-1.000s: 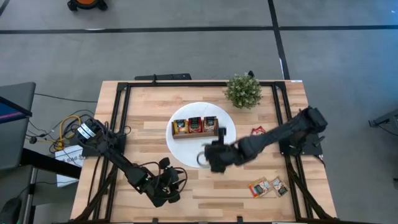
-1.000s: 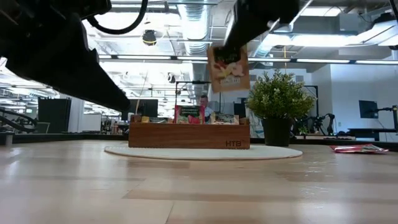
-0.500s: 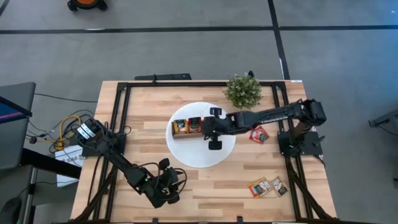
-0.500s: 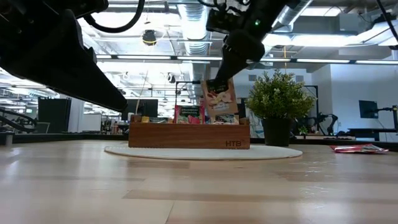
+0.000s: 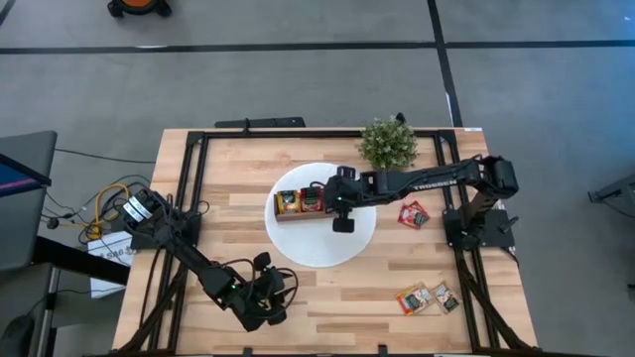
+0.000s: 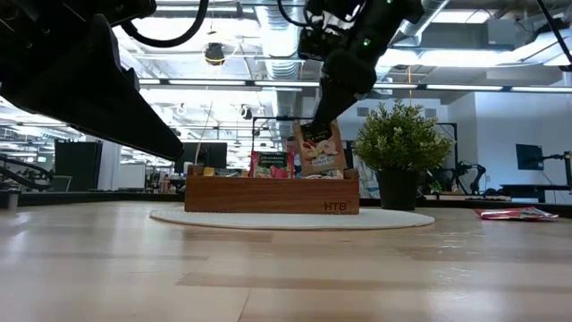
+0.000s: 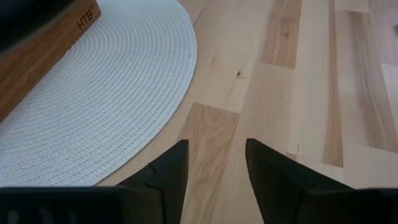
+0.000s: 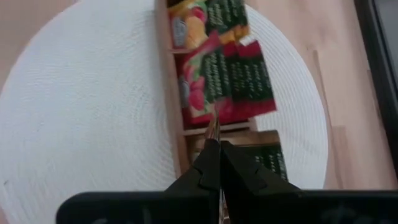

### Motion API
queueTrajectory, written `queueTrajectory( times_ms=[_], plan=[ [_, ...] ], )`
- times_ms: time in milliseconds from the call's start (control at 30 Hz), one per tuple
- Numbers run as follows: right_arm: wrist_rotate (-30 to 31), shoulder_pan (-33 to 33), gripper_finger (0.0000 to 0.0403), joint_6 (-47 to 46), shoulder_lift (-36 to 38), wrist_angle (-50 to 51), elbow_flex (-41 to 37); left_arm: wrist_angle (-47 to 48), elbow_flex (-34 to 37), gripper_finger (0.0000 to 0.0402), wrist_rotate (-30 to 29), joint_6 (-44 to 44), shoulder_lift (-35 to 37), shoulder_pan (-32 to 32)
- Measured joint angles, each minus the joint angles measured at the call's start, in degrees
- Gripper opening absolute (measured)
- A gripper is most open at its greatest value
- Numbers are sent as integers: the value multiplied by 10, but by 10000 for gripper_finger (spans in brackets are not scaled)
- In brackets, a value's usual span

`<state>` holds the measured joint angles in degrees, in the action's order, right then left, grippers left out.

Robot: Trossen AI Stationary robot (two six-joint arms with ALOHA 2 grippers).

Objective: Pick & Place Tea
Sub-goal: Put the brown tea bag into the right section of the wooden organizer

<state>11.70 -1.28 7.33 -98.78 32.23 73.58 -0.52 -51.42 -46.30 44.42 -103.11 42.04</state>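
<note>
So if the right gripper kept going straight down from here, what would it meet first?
Probably the wooden box: the right gripper holds a beige sachet above its right end compartment, so the sachet would enter that slot first. Depth is uncertain.

You see one beige tea sachet (image 6: 322, 148) hanging upright over the box's right compartment; red and yellow-orange sachets (image 5: 300, 201) stand inside, and three loose sachets (image 5: 429, 297) lie toward four o'clock.

Matt woven mat (image 7: 93, 118), wood box (image 6: 273, 193) (smooth), glossy paper sachets (image 8: 214, 78).

plant (image 5: 388, 145) upright | wooden box (image 5: 312, 212) on white mat (image 5: 317, 248)
</note>
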Motion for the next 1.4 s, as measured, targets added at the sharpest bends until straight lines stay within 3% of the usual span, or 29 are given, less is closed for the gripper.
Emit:
queueTrajectory(
  times_ms=[800, 933, 1233, 1400],
  plan=[
    [-22, -19, 3, -29, -37, -7, 1, 4, 0, 154, 1, -1, 0, 0],
    [-7, -18, 28, -29, -37, -6, 0, 5, 0, 154, 1, -1, 0, 0],
    [22, -10, 130, -27, -36, 27, 0, 5, 0, 154, 1, -1, 0, 0],
    [21, -3, 125, -28, -36, 48, 0, 5, 0, 154, 1, -1, 0, 0]
  ],
)
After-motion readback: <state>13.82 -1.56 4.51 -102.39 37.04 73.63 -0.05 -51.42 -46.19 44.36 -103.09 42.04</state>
